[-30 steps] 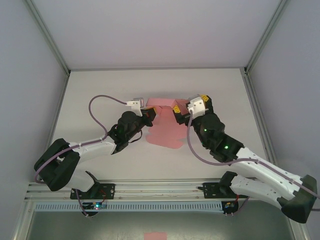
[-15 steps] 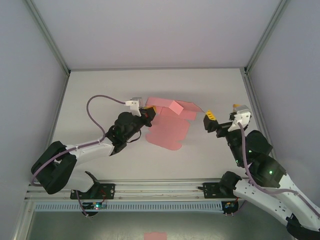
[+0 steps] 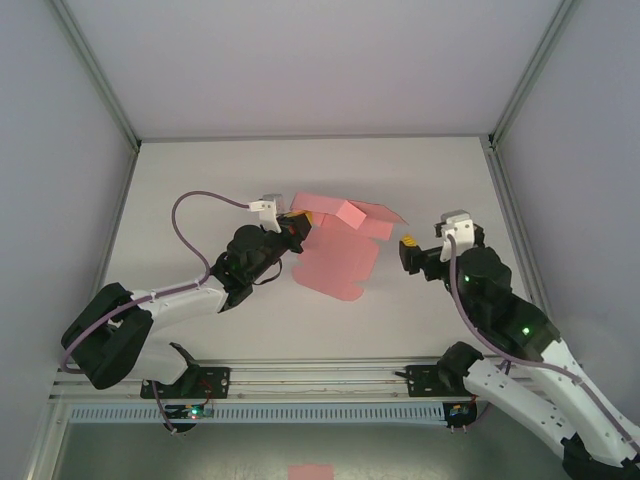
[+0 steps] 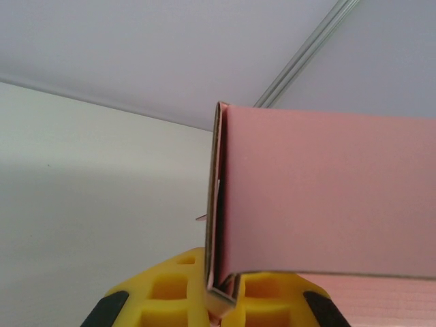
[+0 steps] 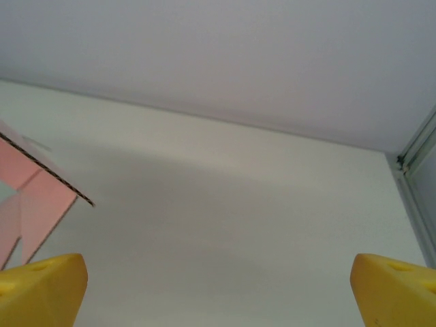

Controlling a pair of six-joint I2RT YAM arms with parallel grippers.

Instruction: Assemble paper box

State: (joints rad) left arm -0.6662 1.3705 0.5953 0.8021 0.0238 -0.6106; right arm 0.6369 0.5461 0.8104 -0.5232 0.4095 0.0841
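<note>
Fold in hand: the pink thin-card paper box (image 3: pixel 335 262), on the white surface (image 3: pixel 200 180), is clamped at its left wall by the left gripper (image 4: pixel 221 294) jaws; the right gripper (image 3: pixel 408 246) is near, jaws apart; the right flap is judged next to be raised.

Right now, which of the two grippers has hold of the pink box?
The left gripper: it is pinched shut on the left edge of the paper box. The right gripper is wide open, off to the box's right, holding nothing.
</note>
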